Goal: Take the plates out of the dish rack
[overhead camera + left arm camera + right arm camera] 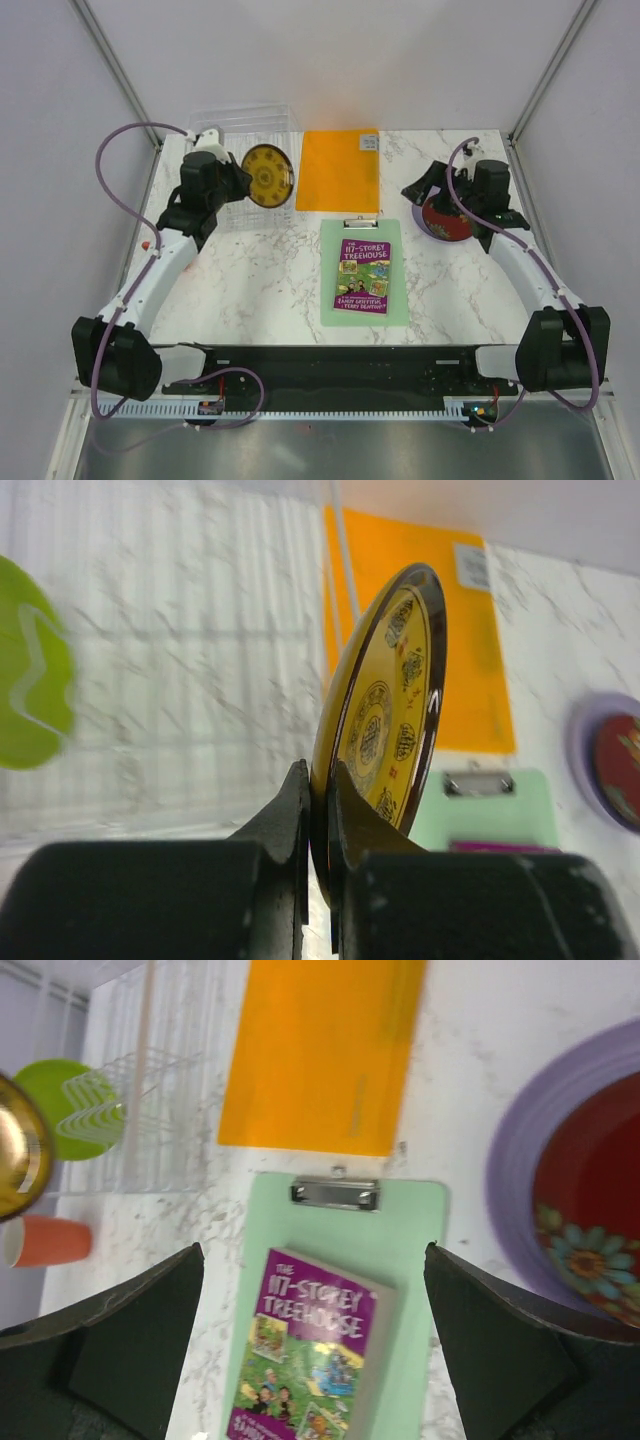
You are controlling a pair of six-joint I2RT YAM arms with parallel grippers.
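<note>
My left hand (318, 815) is clenched on the yellow plate (267, 175), held on edge over the right side of the dish rack (240, 118), upper left. My right hand (315, 1300) hangs released near the red plate (590, 1190), right of frame. Next I'd carry the yellow one there.

Between your right gripper's (312, 1260) two dark fingers (130, 1340), spread wide at the bottom corners, you see a mint-green plastic clipboard (410, 1260) carrying a purple paperback book (315, 1350). Just beyond its metal clip lies a flat orange rectangular sheet (320, 1050) on the white marbled table (470, 1040). At the right edge, a dark red flower-patterned round plate (590, 1200) sits on a lilac round plate (515, 1170), both cut off by the frame. Upper left stands a clear plastic dish rack (180, 1060) holding a lime green round plate (45, 1080). Below it you have a small orange cup (50, 1240) and, at the very edge, a glossy golden-yellow round plate (15, 1150).
</note>
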